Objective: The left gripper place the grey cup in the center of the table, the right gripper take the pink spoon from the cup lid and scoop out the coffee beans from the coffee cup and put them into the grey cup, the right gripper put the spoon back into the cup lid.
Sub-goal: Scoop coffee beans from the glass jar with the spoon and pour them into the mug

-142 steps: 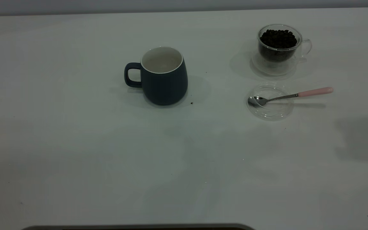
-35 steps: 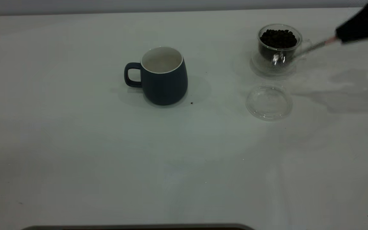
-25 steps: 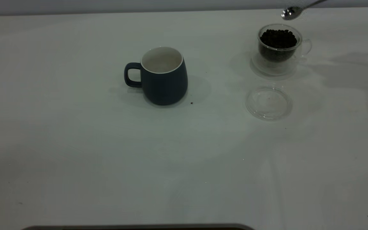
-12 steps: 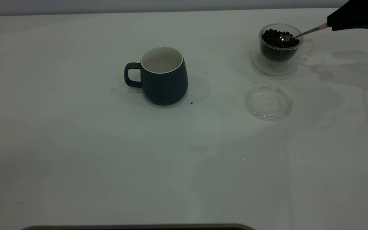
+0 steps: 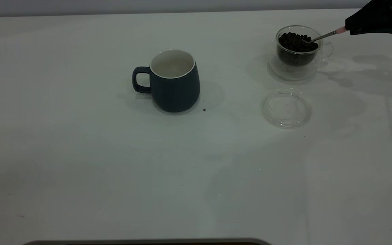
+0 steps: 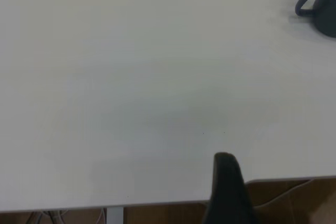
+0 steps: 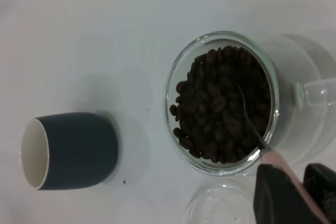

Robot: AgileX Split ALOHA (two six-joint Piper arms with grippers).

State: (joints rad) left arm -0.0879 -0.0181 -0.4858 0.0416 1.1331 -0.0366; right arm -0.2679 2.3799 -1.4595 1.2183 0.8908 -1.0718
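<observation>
Your right gripper (image 5: 348, 29) clamps pink spoon (image 5: 323, 35) by handle, bowl dug into coffee beans (image 7: 223, 106) inside coffee cup (image 5: 297, 51). Your left gripper (image 6: 227, 187) at table (image 6: 131, 103) edge, finger state unclear.

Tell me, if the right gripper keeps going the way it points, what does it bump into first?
Most likely the coffee cup. The right gripper holds the pink spoon, whose bowl is already down in the coffee beans, so straight on it would probably meet the glass rim first. Depth is hard to judge.
</observation>
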